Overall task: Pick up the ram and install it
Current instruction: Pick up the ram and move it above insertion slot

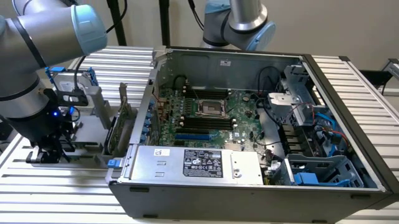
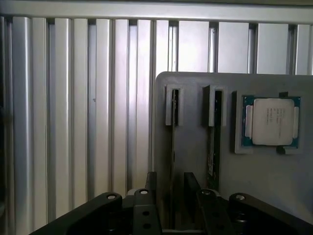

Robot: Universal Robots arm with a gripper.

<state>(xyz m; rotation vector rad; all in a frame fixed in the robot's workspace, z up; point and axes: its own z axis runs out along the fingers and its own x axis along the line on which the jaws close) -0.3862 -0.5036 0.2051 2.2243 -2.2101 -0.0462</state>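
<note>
1. Your end effector (image 2: 171, 185) hangs with jaws apart, either side of the ram (image 2: 173, 142).
2. The ram stands on edge in the grey holder (image 2: 191, 122) on the worktop (image 2: 73, 122), near the processor (image 2: 272, 121).

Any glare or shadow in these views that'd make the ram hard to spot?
Exterior view: even light, case interior readable, glare on the table ribs, gripper area dark. Wrist view: bright streaks on the table ribs, CPU lid shiny, ram edge-on in a shadowed tray slot, low contrast.
</note>
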